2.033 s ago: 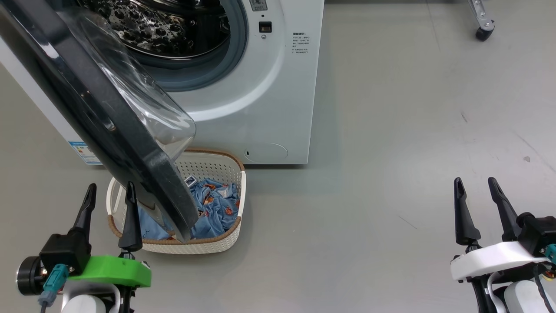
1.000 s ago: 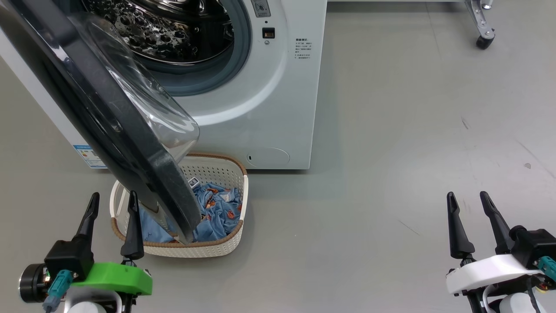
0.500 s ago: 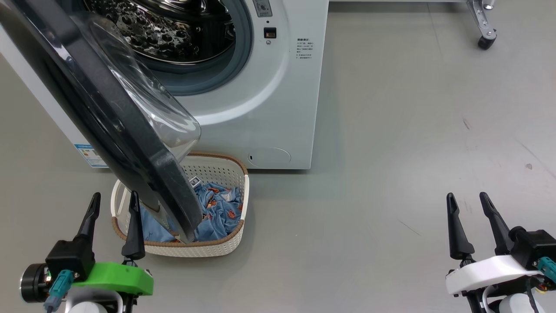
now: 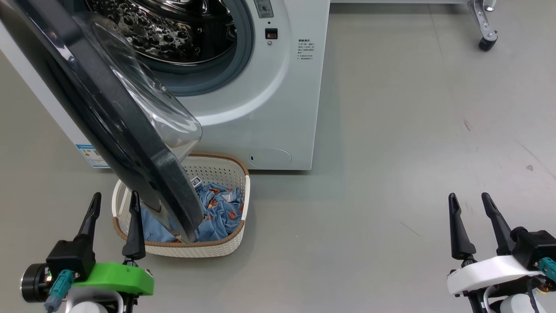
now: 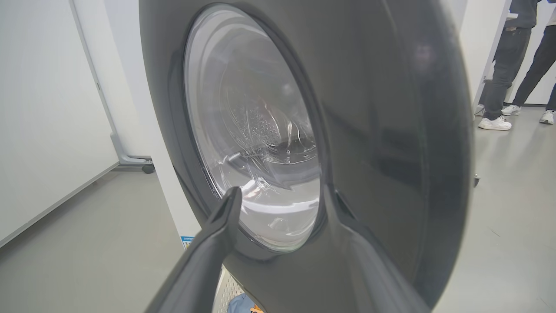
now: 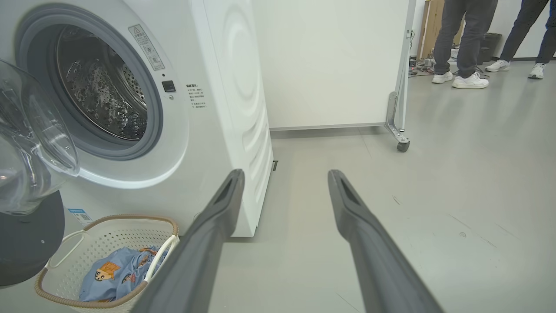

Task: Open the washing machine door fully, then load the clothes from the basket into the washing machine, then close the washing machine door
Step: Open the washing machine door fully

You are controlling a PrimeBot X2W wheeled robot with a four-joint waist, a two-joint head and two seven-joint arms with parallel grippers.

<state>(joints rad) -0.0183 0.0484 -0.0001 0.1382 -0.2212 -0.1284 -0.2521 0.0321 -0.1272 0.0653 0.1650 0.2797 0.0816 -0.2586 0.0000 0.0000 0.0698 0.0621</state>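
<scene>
Washing machine door (image 4: 108, 130) hangs part-open at left of frame, its lower edge over the basket (image 4: 208, 250) holding the clothes (image 4: 221, 208). Your left gripper (image 4: 115, 195), fingers spread and empty, sits just beside that edge. The right gripper (image 4: 468, 196), also spread, waits far off at lower right.

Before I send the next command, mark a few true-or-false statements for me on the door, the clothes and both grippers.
1. The washing machine door is swung open, its lower edge over the basket. True.
2. The clothes lie in the drum. False: they lie in the basket; no clothes are seen in the drum.
3. The left gripper is shut on the door. False: its fingers stand apart, near the door's lower edge.
4. The right gripper is open, holding nothing. True.
</scene>
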